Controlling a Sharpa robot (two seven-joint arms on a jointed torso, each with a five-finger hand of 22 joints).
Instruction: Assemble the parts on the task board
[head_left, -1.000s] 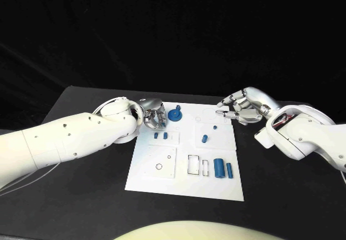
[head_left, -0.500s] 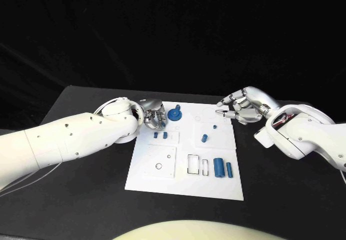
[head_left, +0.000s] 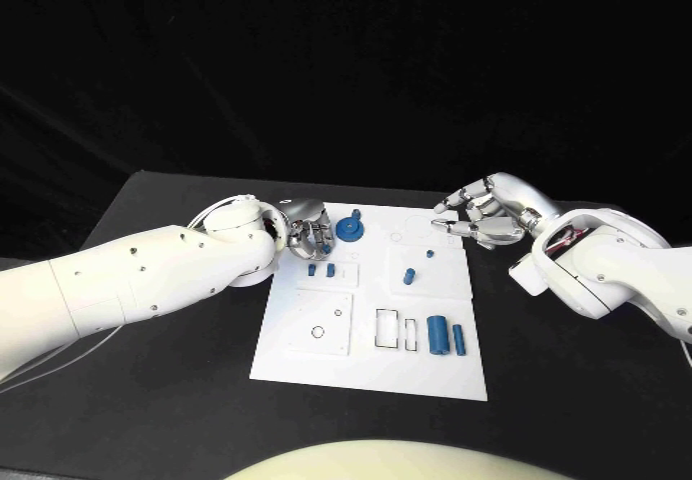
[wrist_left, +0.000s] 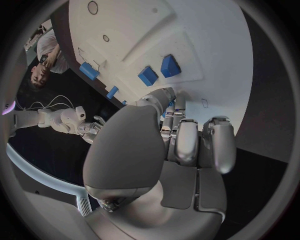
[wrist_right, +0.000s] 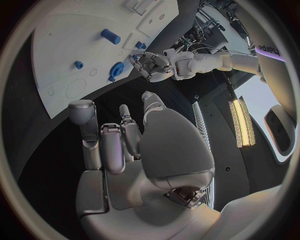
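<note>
Black tabletop (head_left: 159, 400) lay under the white task board (head_left: 325, 350), and small blue parts lay and stood on that board: a round knob part (head_left: 349, 230) stood at its far end, two little blocks (head_left: 320, 269) sat nearer, and longer blue pieces (head_left: 446, 335) lay near the front. Left hand (head_left: 306, 228) was right beside the round knob part with its fingers curled toward it, but I could not tell if it held it, so the step looked like handling the small blue piece at its fingertips. Right hand (head_left: 480, 217) hung over the board's far right corner with fingers partly bent and nothing in them, and the next move likely called for a gentle push or turn.
</note>
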